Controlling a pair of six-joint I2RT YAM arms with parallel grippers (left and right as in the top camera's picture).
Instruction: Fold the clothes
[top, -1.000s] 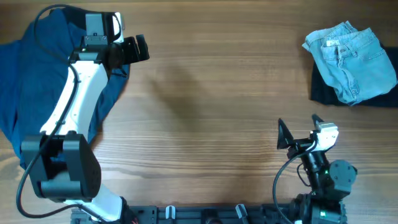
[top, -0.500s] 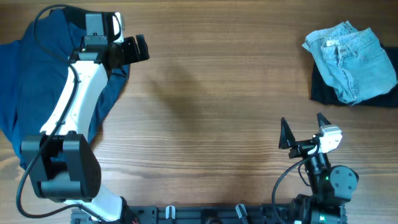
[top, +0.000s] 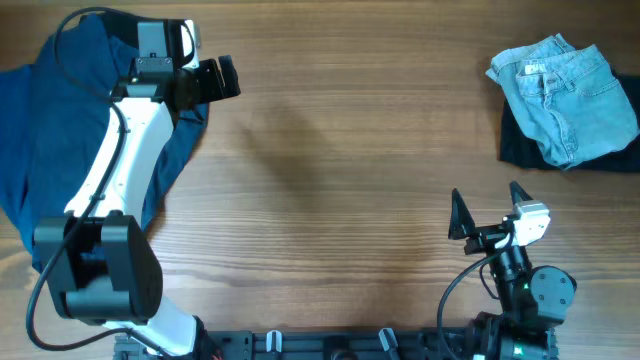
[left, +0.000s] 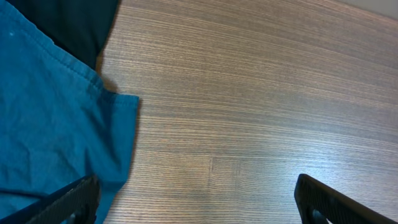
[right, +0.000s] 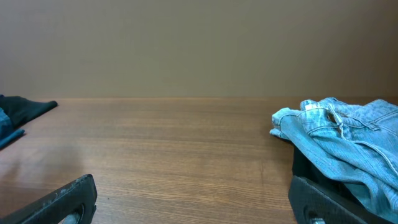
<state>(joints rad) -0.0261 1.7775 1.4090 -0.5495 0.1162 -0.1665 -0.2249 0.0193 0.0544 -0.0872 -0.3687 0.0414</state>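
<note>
The faded light-blue denim shorts (top: 562, 96) lie folded at the far right of the table on a black garment (top: 520, 146); they also show at the right of the right wrist view (right: 348, 143). A dark blue garment (top: 50, 130) lies spread at the far left, its corner in the left wrist view (left: 56, 130). My left gripper (top: 222, 78) is open and empty over bare wood just right of the blue garment's edge. My right gripper (top: 484, 208) is open and empty near the front right, well short of the shorts.
The wooden table (top: 340, 180) spans the view. A darker cloth edge (left: 74, 25) shows at the top left of the left wrist view. A plain wall stands behind the table in the right wrist view. The arm bases sit at the front edge.
The right gripper has risen slightly, then held still. The left arm and the garments have not moved.
</note>
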